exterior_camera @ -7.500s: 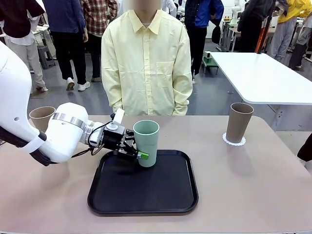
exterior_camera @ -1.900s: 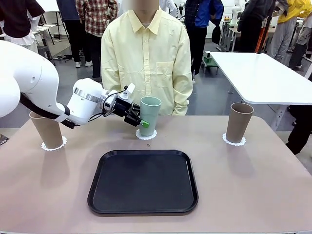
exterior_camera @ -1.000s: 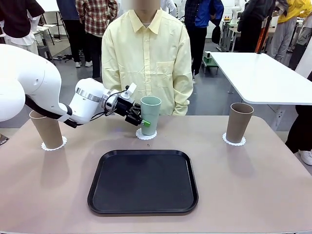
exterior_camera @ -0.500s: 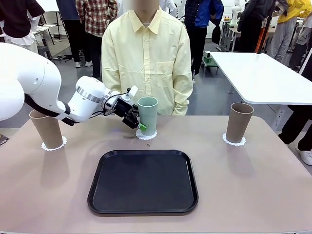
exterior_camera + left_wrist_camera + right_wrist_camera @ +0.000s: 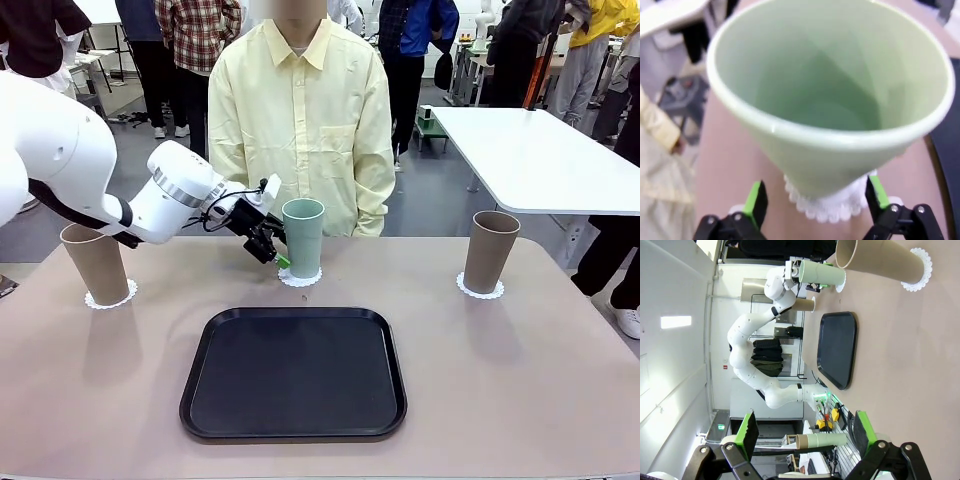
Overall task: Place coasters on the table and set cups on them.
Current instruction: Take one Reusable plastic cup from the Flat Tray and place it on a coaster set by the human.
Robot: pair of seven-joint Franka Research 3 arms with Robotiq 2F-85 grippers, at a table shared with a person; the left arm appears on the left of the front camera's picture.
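A mint-green cup stands upright on a lacy white coaster at the far middle of the table. My left gripper is open just left of it. In the left wrist view its green fingertips flank the cup's foot and coaster without touching. One brown cup stands on a coaster at far left, another on a coaster at far right. My right gripper is open and holds nothing, well back from the right brown cup.
A black tray lies bare in the middle near the front. A person in a pale yellow shirt stands at the far edge behind the mint cup, arms hanging down. A white table stands behind on the right.
My left gripper has moved the mint-green cup from over the tray to its coaster and let go of it. The brown cups and the tray have not moved.
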